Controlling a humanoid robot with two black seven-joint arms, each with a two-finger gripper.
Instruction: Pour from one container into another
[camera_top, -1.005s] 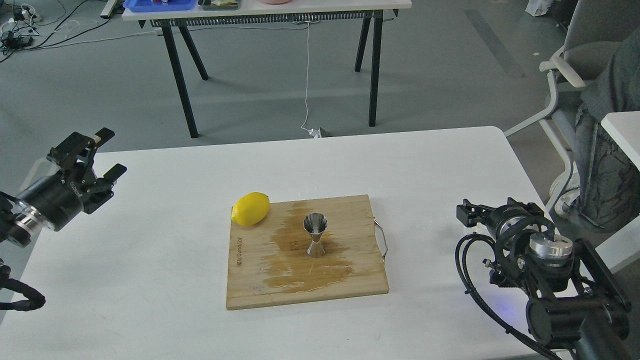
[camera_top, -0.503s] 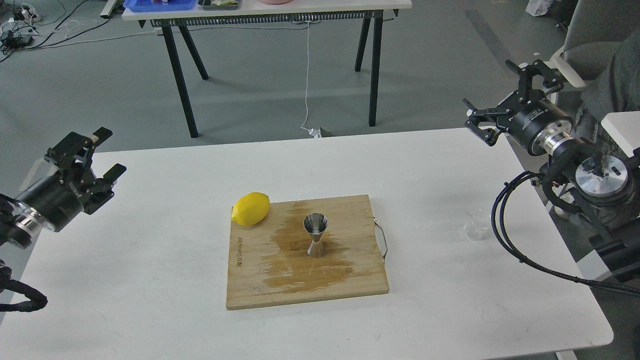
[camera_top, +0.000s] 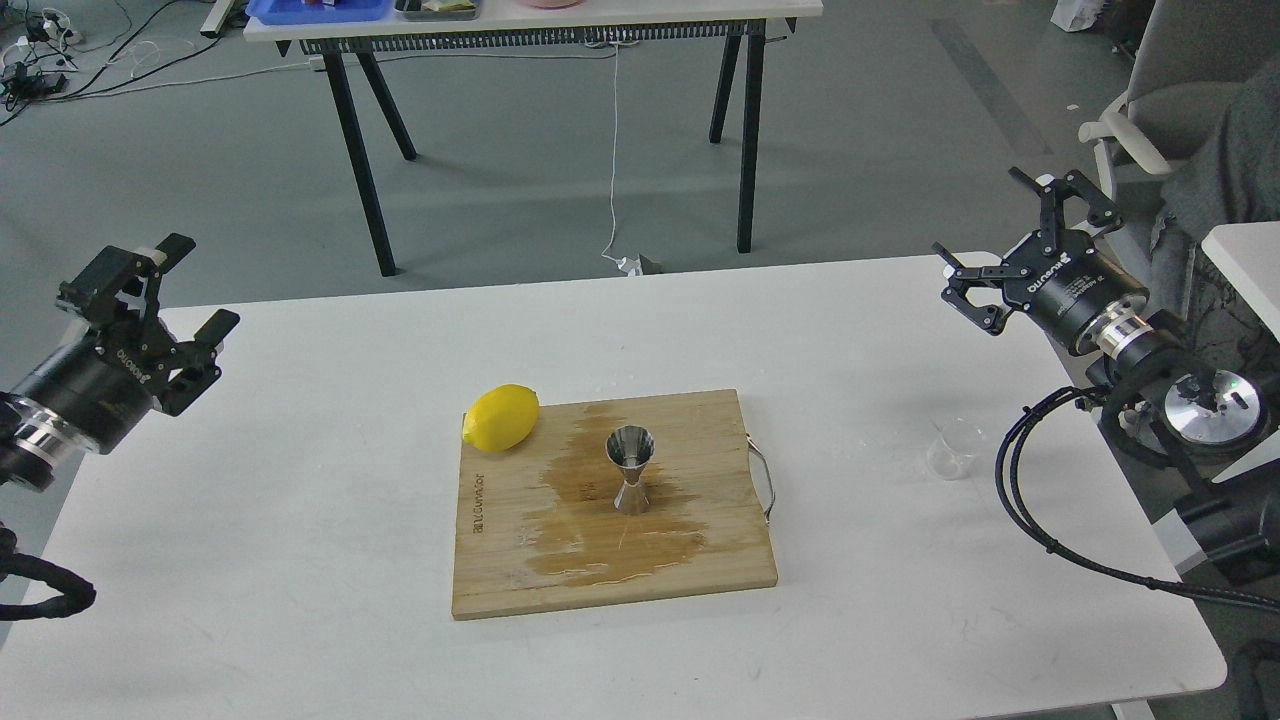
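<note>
The clear glass cup (camera_top: 953, 448) stands upright on the white table, to the right of the wooden board. The steel jigger (camera_top: 631, 468) stands upright in the middle of the wooden cutting board (camera_top: 500, 560), inside a wet stain. My right gripper (camera_top: 1018, 235) hovers open above the table's far right corner, well behind and above the glass cup, holding nothing. My left gripper (camera_top: 175, 285) hangs open and empty over the table's far left edge, far from both containers.
A yellow lemon (camera_top: 501, 416) lies at the board's far left corner. The board has a metal handle (camera_top: 764, 478) on its right side. Black cables (camera_top: 1050, 520) loop from my right arm near the glass cup. A chair (camera_top: 1130, 130) stands off the table's right.
My right arm swung up from low at the table's right edge, uncovering the glass cup, then came down a little. My left gripper drifted slightly left.
</note>
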